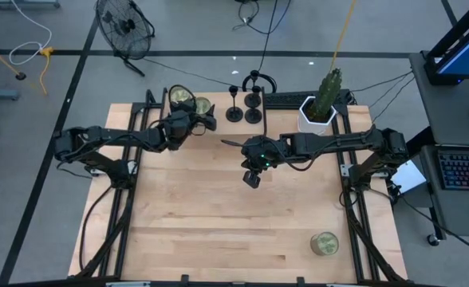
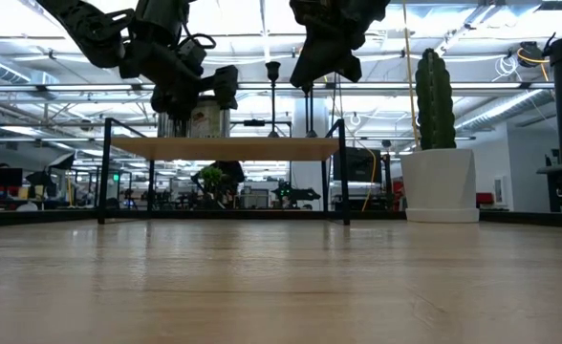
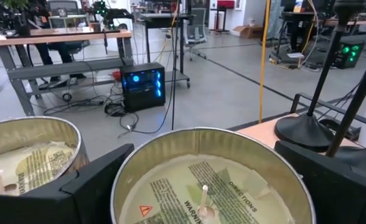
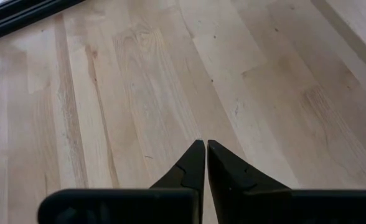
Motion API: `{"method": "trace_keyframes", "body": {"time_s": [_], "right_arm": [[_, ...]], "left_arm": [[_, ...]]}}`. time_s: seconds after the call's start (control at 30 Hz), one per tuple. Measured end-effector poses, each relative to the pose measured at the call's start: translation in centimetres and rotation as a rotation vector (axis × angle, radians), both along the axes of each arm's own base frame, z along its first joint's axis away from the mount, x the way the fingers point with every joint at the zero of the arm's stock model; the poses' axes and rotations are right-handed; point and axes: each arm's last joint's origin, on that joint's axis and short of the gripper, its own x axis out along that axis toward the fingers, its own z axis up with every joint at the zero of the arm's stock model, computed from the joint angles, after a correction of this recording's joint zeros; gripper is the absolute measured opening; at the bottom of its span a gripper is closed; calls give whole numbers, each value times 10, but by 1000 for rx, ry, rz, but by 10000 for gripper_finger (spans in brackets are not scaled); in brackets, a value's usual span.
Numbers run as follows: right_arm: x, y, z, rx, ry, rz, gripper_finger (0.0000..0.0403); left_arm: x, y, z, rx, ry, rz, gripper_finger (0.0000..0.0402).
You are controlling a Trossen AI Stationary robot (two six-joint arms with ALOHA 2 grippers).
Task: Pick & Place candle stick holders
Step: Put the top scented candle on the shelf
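The right pincer (image 4: pixel 202 163) is held closed and empty above the bare light wooden counter (image 1: pixel 218 223). The left pincer (image 3: pixel 195 180) is spread wide around a round tin candle (image 3: pixel 211 180). Three matte-black candlestick holders (image 1: pixel 243 109) are stood at the counter's far edge.

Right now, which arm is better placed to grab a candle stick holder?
Probably left: its open pincer sits at the table's back edge beside the candle stick holders, straddling a candle tin. The right pincer hangs shut mid-table.

Under the right hand (image 4: pixel 204 149), the pale planked wooden desk (image 4: pixel 139 81) is looking smooth and matt; the round tin (image 3: pixel 211 186) between the left hand's fingers is showing dull brushed metal.
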Motion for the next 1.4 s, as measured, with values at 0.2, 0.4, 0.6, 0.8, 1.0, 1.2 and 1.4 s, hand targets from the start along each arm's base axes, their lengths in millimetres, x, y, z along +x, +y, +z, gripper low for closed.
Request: {"method": "trace_keyframes", "body": {"time_s": [0.2, 0.4, 0.6, 0.8, 1.0, 1.2, 1.4], "right_arm": [[0, 0, 0, -2, 0, 2, 11], [0, 0, 0, -2, 0, 2, 11], [0, 0, 0, -2, 0, 3, 11], [0, 0, 0, -7, 1, 9, 11], [0, 0, 0, -7, 1, 9, 11], [0, 0, 0, -10, 1, 12, 11], [0, 0, 0, -13, 2, 15, 11]], "left_arm": [[0, 0, 4, 21, -25, -1, 392], [1, 0, 12, 95, -36, -7, 392], [1, 0, 18, 146, -46, -6, 392], [0, 0, 25, 213, -34, 6, 392], [-3, -1, 31, 240, -53, 10, 392], [-12, -7, 53, 294, -74, 12, 392], [-22, -35, 76, 306, -132, -104, 392]]}}
